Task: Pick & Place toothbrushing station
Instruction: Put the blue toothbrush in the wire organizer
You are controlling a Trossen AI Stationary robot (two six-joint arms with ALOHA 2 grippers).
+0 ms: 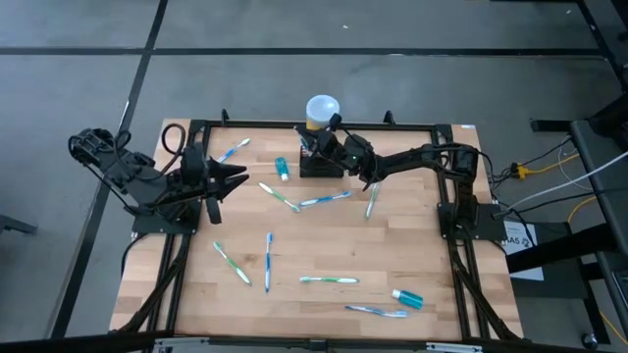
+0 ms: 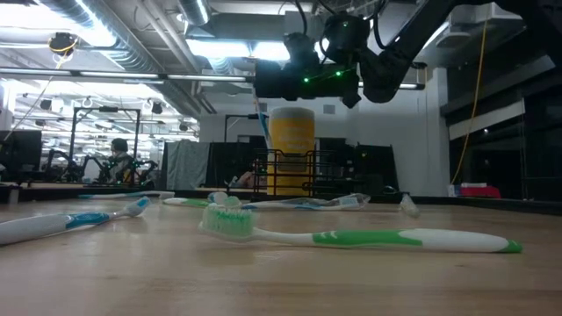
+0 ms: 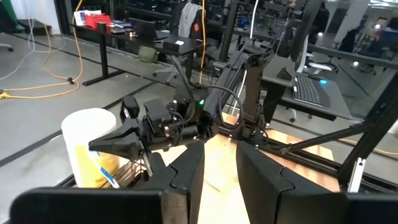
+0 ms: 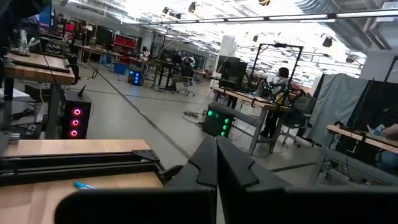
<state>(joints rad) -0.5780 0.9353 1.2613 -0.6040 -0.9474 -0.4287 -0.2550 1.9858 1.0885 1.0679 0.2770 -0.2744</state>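
The black wire-mesh holder (image 1: 316,163) stands on its base at the table's far middle; it also shows in the low view (image 2: 290,174) and the left wrist view (image 3: 132,173). A yellow cylinder with a white round top (image 1: 322,110) stands just behind it. My right gripper (image 1: 310,147) hovers shut on a blue and white toothbrush above the holder, pointing toward the table's left, as the low view (image 2: 263,81), the left wrist view (image 3: 102,144) and its own wrist view (image 4: 216,144) show. My left gripper (image 1: 234,182) waits open at the table's left (image 3: 221,168), pointing at the holder.
Several toothbrushes lie scattered over the wooden table (image 1: 392,245), among them a green one near the front (image 2: 351,237) and one beside the holder (image 1: 324,199). Small teal tubes (image 1: 283,169) lie left of the holder and near the front right (image 1: 408,298). A black frame rims the table (image 1: 392,126).
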